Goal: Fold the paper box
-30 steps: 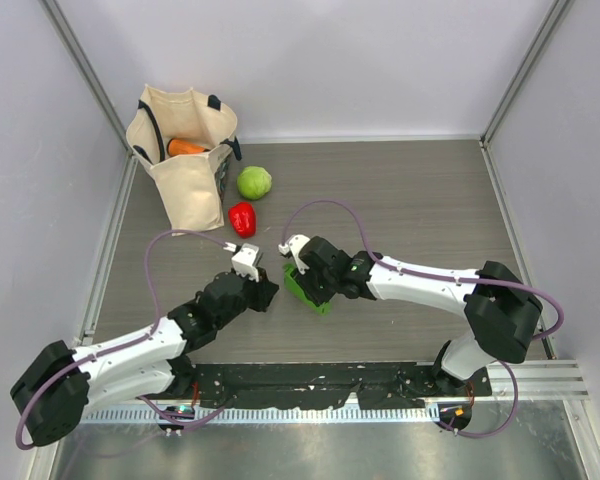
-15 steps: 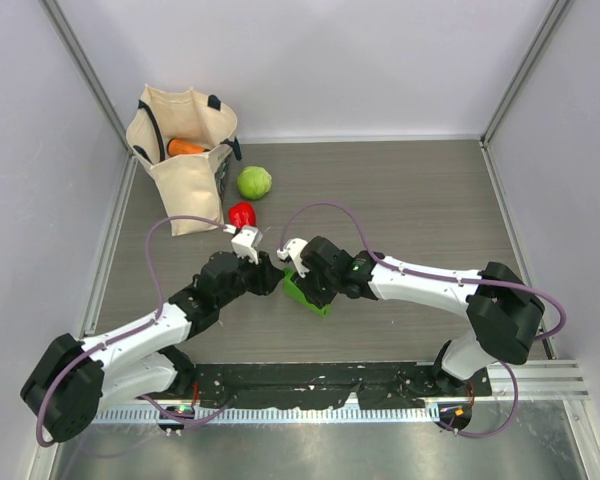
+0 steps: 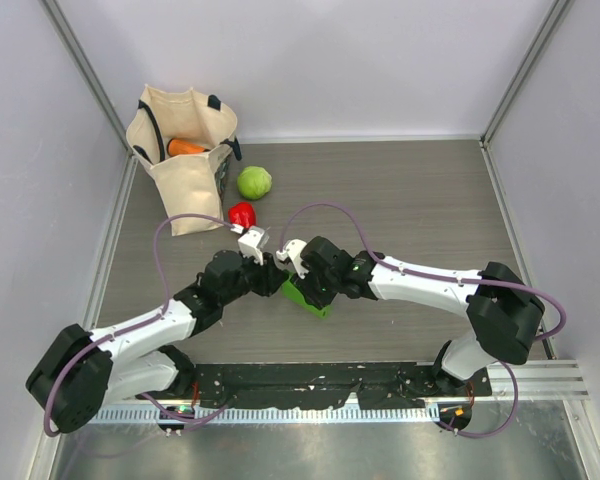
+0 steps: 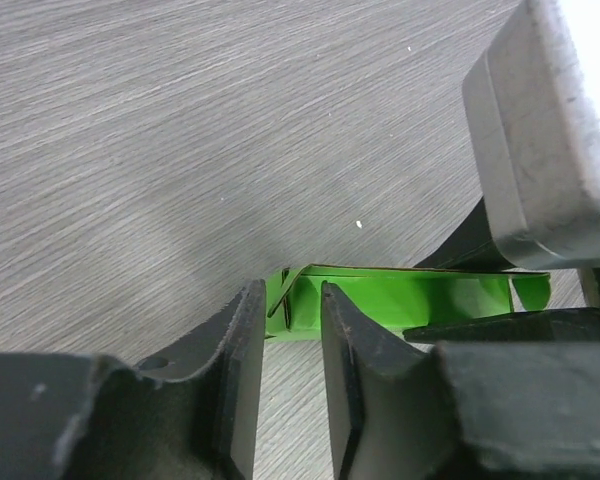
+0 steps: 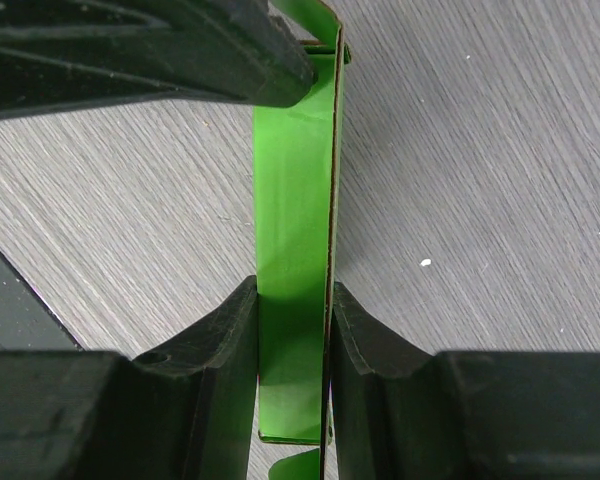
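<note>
The paper box (image 3: 307, 299) is a bright green card folded into a narrow strip, lying mid-table. My right gripper (image 3: 302, 283) is shut on it. In the right wrist view both pads press its sides (image 5: 292, 295), and the strip (image 5: 294, 170) runs away from the jaws. My left gripper (image 3: 271, 277) faces it from the left, jaws parted. In the left wrist view its fingertips (image 4: 292, 318) stand at the end of the box (image 4: 410, 298), and a small end flap sits just at the gap. Bare table shows between the fingers. The white block on the right wrist (image 4: 550, 130) looms at the right.
A cream cloth bag (image 3: 185, 175) holding an orange carrot (image 3: 187, 147) stands at the back left. A round pale-green vegetable (image 3: 254, 182) and a red pepper (image 3: 242, 214) lie just beyond the left gripper. Walls close in on the left, the back and the right.
The left arm has swung forward and to the right, up to the box's end, and its jaws have opened slightly wider. The right gripper has kept its hold without moving.
</note>
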Robot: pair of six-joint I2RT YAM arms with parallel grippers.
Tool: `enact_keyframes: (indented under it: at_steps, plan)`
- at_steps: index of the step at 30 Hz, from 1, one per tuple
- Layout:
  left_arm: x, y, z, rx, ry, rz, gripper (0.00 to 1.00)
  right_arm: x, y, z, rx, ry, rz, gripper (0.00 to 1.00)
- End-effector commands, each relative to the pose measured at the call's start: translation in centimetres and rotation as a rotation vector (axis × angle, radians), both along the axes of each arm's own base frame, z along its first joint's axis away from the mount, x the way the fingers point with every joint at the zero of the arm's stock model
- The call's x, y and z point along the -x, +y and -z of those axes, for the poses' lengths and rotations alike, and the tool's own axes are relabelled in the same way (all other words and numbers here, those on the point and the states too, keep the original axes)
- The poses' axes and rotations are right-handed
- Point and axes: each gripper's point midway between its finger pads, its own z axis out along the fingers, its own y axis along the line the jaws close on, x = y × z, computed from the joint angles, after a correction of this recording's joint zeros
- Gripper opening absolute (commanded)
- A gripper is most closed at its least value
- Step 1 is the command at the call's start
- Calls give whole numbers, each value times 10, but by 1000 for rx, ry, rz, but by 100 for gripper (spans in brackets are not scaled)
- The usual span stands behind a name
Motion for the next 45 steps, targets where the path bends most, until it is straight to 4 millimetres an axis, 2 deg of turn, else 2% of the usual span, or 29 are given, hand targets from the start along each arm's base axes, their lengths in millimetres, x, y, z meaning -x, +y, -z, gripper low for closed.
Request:
enact_keyframes:
  at_steps: [1, 3, 6, 9, 13, 20, 25, 29, 33, 35, 45]
  plan:
    - [-13, -10, -31, 52, -90, 14, 26, 0, 6, -16, -47, -24, -22, 21]
    - [-15, -9, -32, 55, -93, 1, 25, 0, 7, -15, -47, -19, -25, 21]
    - [-16, -9, -34, 57, -97, -6, 37, 0, 8, -16, -51, -16, -27, 21]
    - [-17, -9, -36, 63, -100, -8, 39, 0, 9, -16, -51, -18, -26, 21]
    - [-17, -10, -35, 63, -95, -8, 25, 0, 9, -16, -50, -14, -28, 20]
    - [-15, -11, -29, 42, -82, 10, 14, 0, 10, -15, -50, -12, -25, 20]
    - [-14, -7, -21, 6, -83, 0, 11, -2, 10, -17, -52, -19, -24, 19]
    - [-14, -5, -15, -34, -89, -19, 0, -3, 11, -16, -47, -21, -20, 19]
    - [-13, -3, -11, -69, -112, -38, 0, -7, 11, -15, -40, -30, -2, 20]
    - [-11, -2, -9, -69, -118, -43, 0, -9, 12, -16, -45, -34, 6, 26]
    - [-5, 10, -1, -73, -138, -68, 0, -13, 9, -16, -51, -69, 19, 27]
